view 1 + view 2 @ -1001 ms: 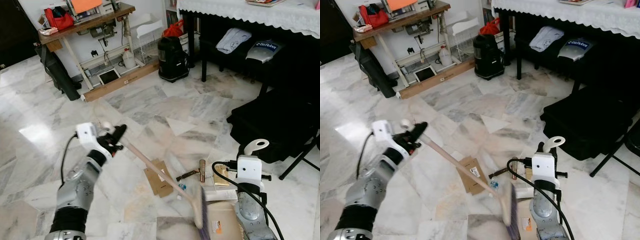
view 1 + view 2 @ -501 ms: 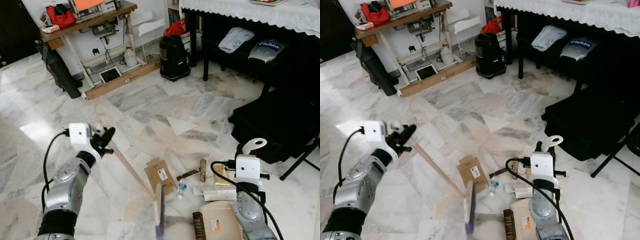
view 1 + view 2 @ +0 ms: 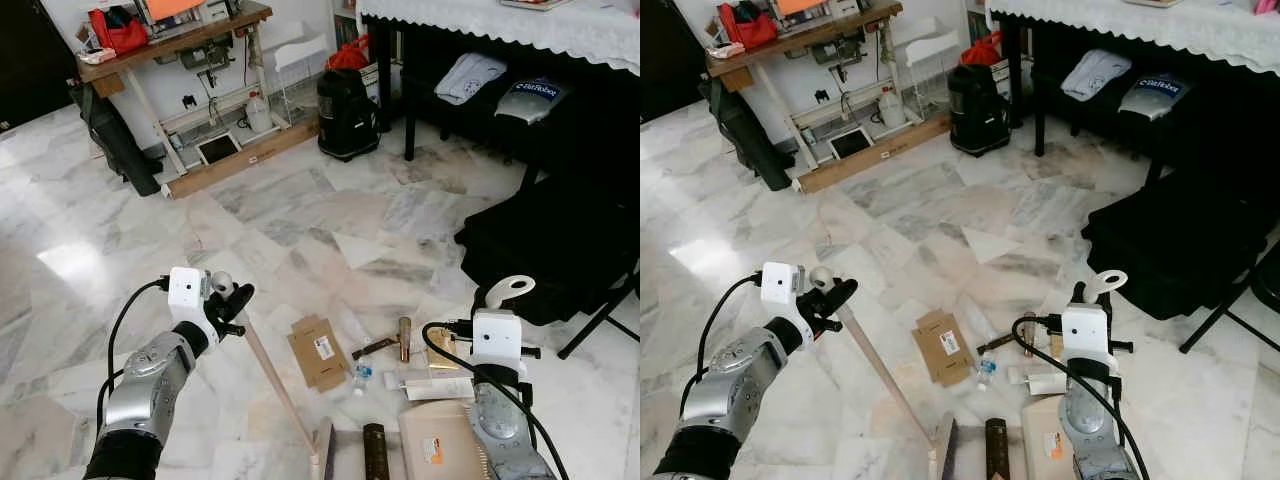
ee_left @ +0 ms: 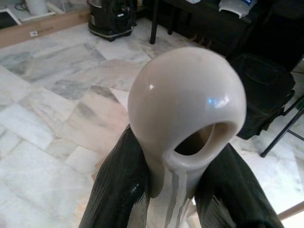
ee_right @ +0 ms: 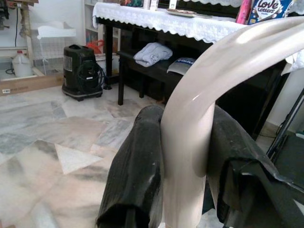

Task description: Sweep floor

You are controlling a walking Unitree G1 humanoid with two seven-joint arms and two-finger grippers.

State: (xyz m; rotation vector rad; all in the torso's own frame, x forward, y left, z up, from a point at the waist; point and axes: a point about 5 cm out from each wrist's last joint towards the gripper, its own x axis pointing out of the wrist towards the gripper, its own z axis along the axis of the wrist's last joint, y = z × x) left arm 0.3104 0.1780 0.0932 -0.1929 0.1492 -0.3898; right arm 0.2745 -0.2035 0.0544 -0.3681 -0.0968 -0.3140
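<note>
Both grippers clamp cream handles over a littered marble floor.

Left eye view: the left gripper [image 3: 232,305] pinches the top of the broom handle [image 3: 275,385], which slants down to the broom head [image 3: 324,458] at the bottom edge, just beside the flattened cardboard box [image 3: 318,351]; a small bottle [image 3: 362,374] and a brown tube [image 3: 405,338] lie near that box, and the dustpan [image 3: 440,443] sits nearer than them under the right arm.
Left wrist view: black fingers [image 4: 118,190] press either side of the handle's rounded, holed end.
Right wrist view: the right gripper [image 5: 183,156] squeezes the dustpan's curved cream handle [image 5: 199,114].
</note>
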